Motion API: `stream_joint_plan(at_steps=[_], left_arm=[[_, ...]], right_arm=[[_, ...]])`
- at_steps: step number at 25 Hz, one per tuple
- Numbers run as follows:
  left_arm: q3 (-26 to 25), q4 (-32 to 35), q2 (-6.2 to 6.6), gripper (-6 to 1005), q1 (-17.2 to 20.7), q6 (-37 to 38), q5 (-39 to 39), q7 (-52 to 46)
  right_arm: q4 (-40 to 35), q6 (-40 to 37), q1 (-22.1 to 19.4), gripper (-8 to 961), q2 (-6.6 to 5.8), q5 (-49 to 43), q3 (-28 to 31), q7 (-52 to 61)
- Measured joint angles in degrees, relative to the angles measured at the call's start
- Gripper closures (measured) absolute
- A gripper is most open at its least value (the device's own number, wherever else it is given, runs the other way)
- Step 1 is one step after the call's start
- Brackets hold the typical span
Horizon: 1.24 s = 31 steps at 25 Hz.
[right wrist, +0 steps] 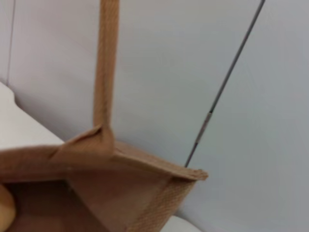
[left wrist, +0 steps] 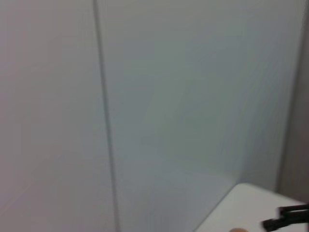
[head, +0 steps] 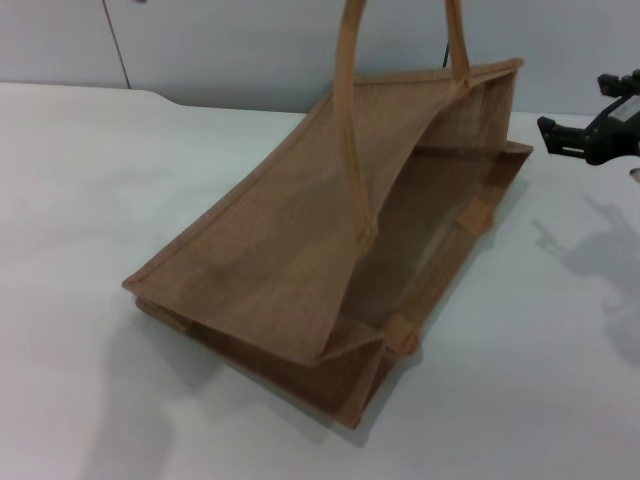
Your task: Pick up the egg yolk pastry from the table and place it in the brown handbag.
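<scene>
the white table (head: 90, 200) carries the brown handbag (head: 300, 250) lying sideways at its middle, one handle pulled upward, likely to keep its mouth gaping. the right gripper (head: 590, 135) hovers near the right edge; its fingers are parted. the egg yolk pastry (right wrist: 5, 212) seems already inside the bag.

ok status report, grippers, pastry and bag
Right gripper at table's right edge, beside bag. Left gripper out of sight. No pastry seen inside bag's mouth. Nothing in the way.
</scene>
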Motion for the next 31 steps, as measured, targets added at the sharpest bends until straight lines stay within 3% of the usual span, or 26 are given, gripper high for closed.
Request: stream_joint_plan(at_steps=[6, 10, 13, 17, 23, 24, 25, 28, 31], left_arm=[[-3.4, -6.1, 0.17, 387, 1.6, -1.3, -10.5, 8.4], [-4.6, -7.3, 0.11, 260, 2.0, -1.1, -11.2, 9.6], [-5.0, -8.5, -0.02, 265, 3.1, 1.6, -10.1, 9.8], [-4.7, -11.9, -0.36, 271, 6.5, 9.9, -9.5, 12.4], [1.1, -22.2, -0.64, 272, 11.9, 28.8, -19.4, 27.6], [1.1, -22.2, -0.64, 272, 11.9, 28.8, -19.4, 27.6], [6.3, -25.0, -0.68, 272, 14.1, 37.6, -27.4, 36.0], [10.5, -26.5, -0.71, 272, 16.0, 44.1, -37.2, 44.2], [13.2, -29.6, -0.75, 272, 17.1, 48.7, -53.1, 57.3]], right_arm=[[0.0, 1.2, -0.4, 78, 0.01, 0.1, 0.8, 0.1], [0.3, 1.9, -0.4, 78, 0.0, 0.1, 1.5, 0.1], [1.3, 5.3, -0.8, 78, 0.1, 1.3, 0.8, 0.1], [4.2, 15.8, -2.1, 78, 0.13, 7.5, -2.9, -0.5], [10.5, 35.6, -3.0, 78, 0.08, 15.4, -11.5, -0.2], [11.6, 38.5, -3.0, 78, 0.08, 16.3, -13.0, -0.1], [12.7, 41.4, -2.9, 78, 0.09, 17.2, -14.5, 0.1], [16.3, 49.1, -2.2, 78, -0.01, 18.1, -18.0, 3.2], [22.0, 56.6, -0.4, 78, -0.25, 17.7, -21.7, 9.7]])
